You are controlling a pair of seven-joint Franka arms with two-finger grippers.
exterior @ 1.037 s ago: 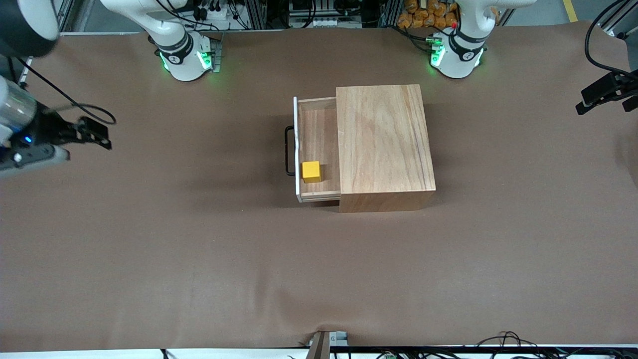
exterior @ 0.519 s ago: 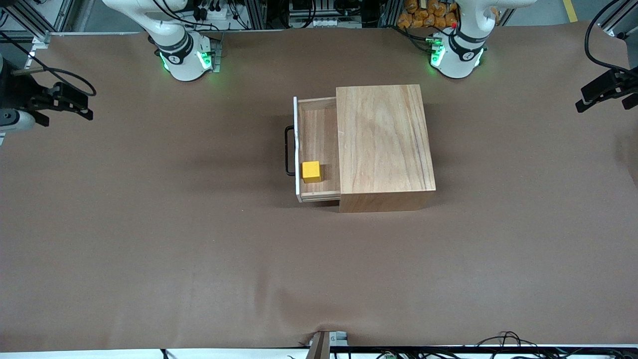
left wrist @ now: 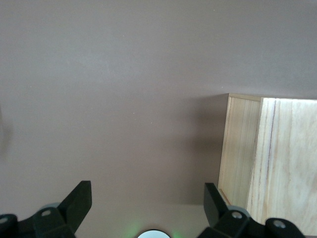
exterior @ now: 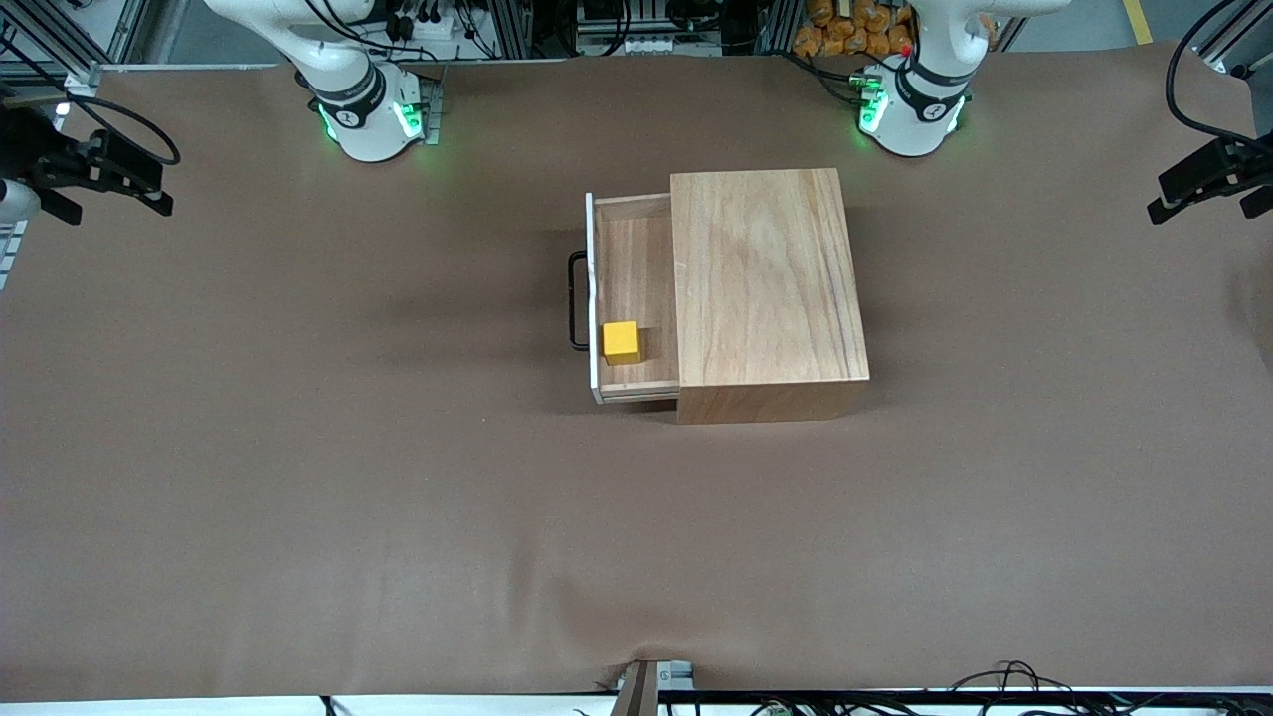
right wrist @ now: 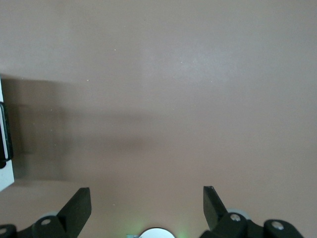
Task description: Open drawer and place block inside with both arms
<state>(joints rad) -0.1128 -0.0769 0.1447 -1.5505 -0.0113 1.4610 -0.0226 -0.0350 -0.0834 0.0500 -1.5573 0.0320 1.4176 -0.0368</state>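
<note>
While both arms hang back at the ends of the brown counter (exterior: 298, 497), the front view lays the whole job out. The shallow light-wood drawer (exterior: 636, 298) with its white-edged front panel stands pulled out of the light-wood box cabinet (exterior: 766, 288) toward the right arm's end, its black U-shaped wire handle (exterior: 576, 300) pointing that way. The small bright yellow cube block (exterior: 622, 341) sits inside the drawer, at the corner nearer the camera, just beside the front panel. By the look of it the placing is done and the arms are parked clear so that nothing hangs over the open drawer. The right gripper (exterior: 149, 184) is over its end of the counter, well apart from the handle; the left gripper (exterior: 1179, 194) is over the other end, well apart from the cabinet.

From the left wrist view, the left gripper (left wrist: 146, 206) has its jaws spread wide with nothing between them; bare counter lies ahead of the jaws and the cabinet's closed wooden end (left wrist: 267, 153) off to one side. Neither drawer nor block shows here.

From the right wrist view, the right gripper (right wrist: 146, 203) is likewise spread and empty. Off to one side of the jaws, at the edge, the white panel (right wrist: 4, 173) and a bit of handle (right wrist: 4, 131) show; the block is hidden by the panel.
</note>
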